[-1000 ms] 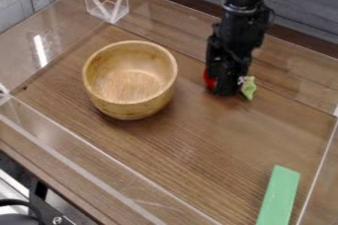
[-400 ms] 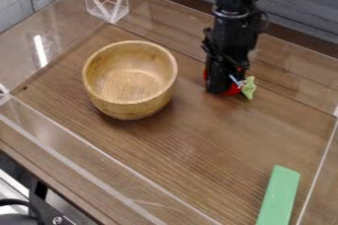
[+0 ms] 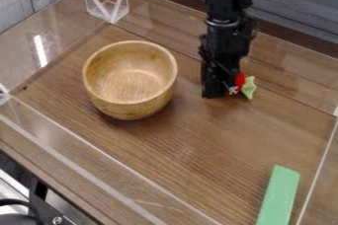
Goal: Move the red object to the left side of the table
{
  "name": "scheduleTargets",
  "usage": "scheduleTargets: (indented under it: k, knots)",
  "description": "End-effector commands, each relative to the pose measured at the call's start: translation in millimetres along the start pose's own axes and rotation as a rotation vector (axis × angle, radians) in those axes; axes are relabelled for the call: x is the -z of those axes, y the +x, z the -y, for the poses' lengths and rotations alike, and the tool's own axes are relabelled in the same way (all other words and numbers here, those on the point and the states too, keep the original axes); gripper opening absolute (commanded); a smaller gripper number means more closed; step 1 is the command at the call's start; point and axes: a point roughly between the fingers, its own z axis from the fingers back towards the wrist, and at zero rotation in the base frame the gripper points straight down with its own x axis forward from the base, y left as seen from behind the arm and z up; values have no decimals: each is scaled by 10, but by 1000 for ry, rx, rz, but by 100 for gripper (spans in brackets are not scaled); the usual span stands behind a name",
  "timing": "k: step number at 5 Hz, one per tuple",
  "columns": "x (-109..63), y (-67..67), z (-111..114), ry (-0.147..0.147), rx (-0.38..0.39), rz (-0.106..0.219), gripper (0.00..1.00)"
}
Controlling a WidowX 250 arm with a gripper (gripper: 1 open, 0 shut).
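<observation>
The red object [image 3: 238, 84], a small red toy fruit with a pale green leaf, sits low at the table [image 3: 158, 160] surface, right of centre. My black gripper [image 3: 219, 87] comes straight down onto it. Its fingers are at the fruit's left part. The fruit's red side and leaf stick out to the right of the fingertips, and the rest is hidden behind them. I cannot tell whether the fruit still touches the wood.
A wooden bowl [image 3: 129, 78] stands just left of the gripper. A flat green block [image 3: 280, 208] lies at the front right corner. Low clear acrylic walls [image 3: 106, 5] edge the tabletop. Bare wood lies in front of the bowl.
The fingers, open around the fruit a second ago, have moved to its left part. The arm has straightened and shifted slightly left.
</observation>
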Motion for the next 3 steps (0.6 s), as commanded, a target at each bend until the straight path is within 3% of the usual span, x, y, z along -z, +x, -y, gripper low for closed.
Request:
scheduleTargets:
  k: [1, 2, 3]
  knots:
    - [-148, 135, -32, 32, 53, 49, 0]
    - [-217, 253, 19, 32, 90, 48, 0]
    - [-252, 346, 72, 26, 118, 48, 100]
